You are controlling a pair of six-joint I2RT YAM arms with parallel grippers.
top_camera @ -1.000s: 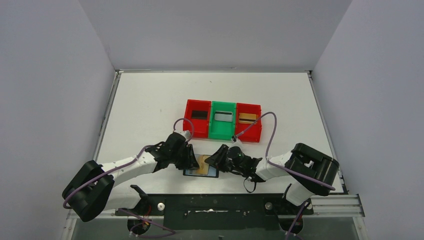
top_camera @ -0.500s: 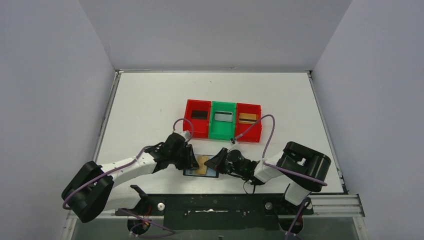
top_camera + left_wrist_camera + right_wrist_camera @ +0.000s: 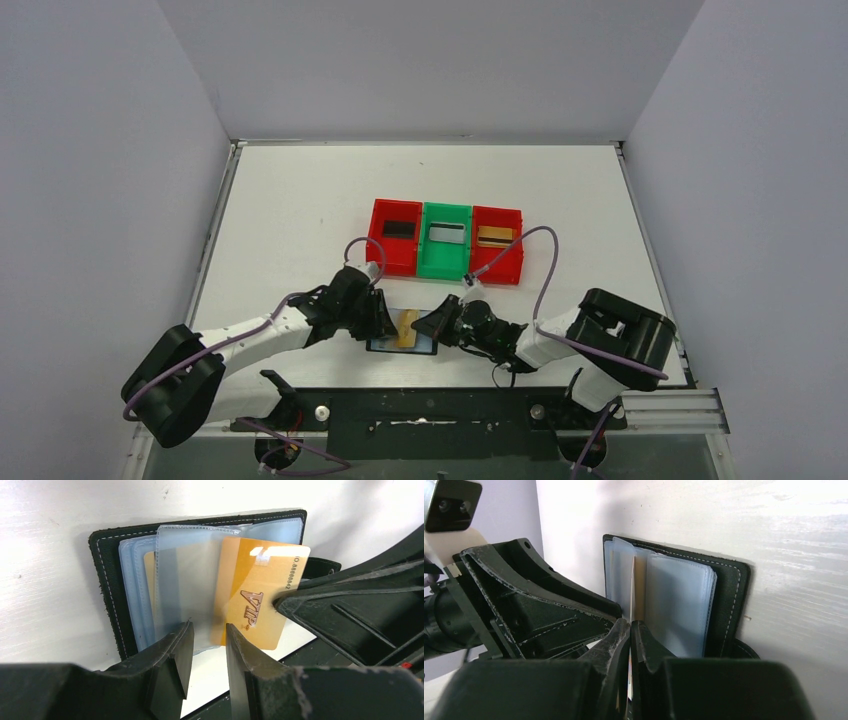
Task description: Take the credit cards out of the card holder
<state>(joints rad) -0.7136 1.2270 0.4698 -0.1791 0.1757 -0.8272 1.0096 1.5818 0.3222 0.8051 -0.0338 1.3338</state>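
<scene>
The black card holder point(image 3: 384, 346) lies open at the table's near edge, its grey-blue sleeves fanned out point(image 3: 107, 580). A gold credit card point(image 3: 255, 600) marked VIP sticks halfway out of a sleeve toward the right. My right gripper point(image 3: 630, 625) is shut on that card's right edge, and the card shows edge-on point(image 3: 631, 592) between its jaws. My left gripper point(image 3: 207, 642) is open, its fingers point(image 3: 181, 647) over the sleeves' near edge, holding nothing. From above, the left gripper point(image 3: 383, 322) and right gripper point(image 3: 426, 325) flank the card point(image 3: 405, 331).
A row of three trays stands behind the wallet: a red tray point(image 3: 381, 247) with a dark card, a green tray point(image 3: 446, 262) with a silvery card, and a red tray point(image 3: 505, 263) with a gold card. The table's black front rail point(image 3: 430, 400) runs just below the wallet.
My right arm has shifted slightly to the right, with its jaws staying on the gold card. The left arm and the wallet have not visibly moved.
</scene>
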